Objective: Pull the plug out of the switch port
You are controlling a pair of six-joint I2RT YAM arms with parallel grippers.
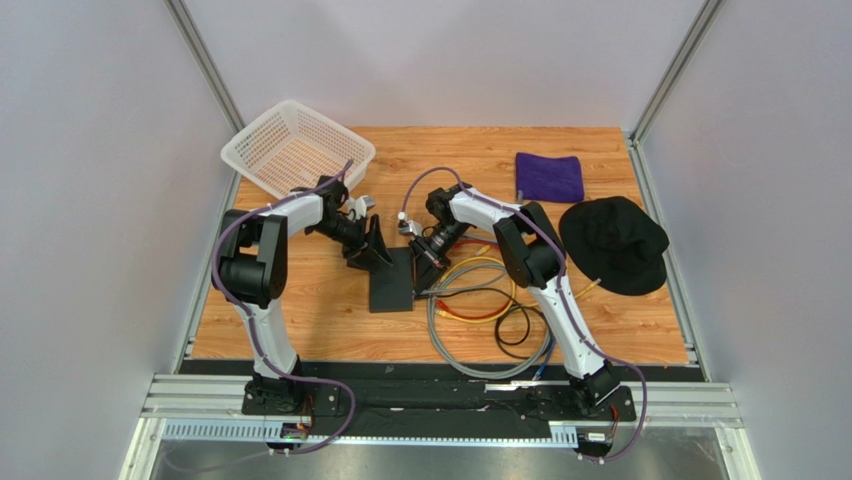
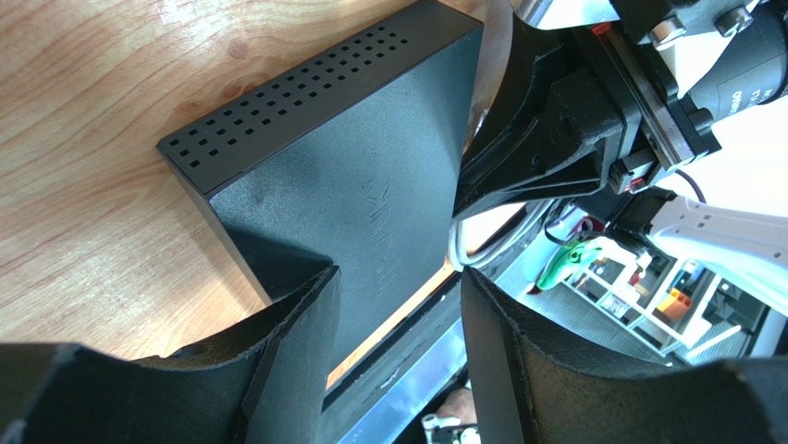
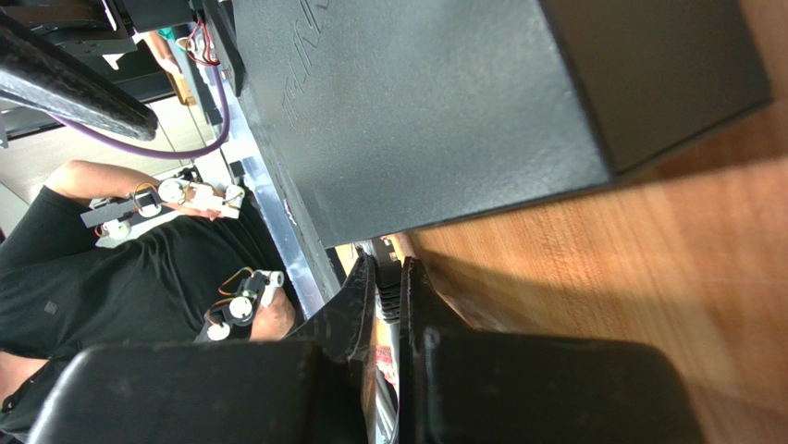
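Observation:
The switch [image 1: 390, 285] is a flat matte-black box lying on the wooden table; it also shows in the left wrist view [image 2: 351, 176] and the right wrist view [image 3: 444, 111]. My left gripper [image 1: 372, 250] is open, its tips [image 2: 398, 273] spread over the switch's far left end, with one finger [image 2: 296, 342] down over the top face. My right gripper [image 1: 430, 262] stands at the switch's right edge, where the cables leave. It [image 3: 387, 277] is shut on a black plug [image 3: 389, 289] right at the switch's edge. The socket itself is hidden.
Grey, yellow and black cables [image 1: 490, 310] coil on the table right of the switch. A white basket [image 1: 297, 148] stands at the back left, a purple cloth [image 1: 549, 176] at the back right, and a black cap [image 1: 612, 243] at the right.

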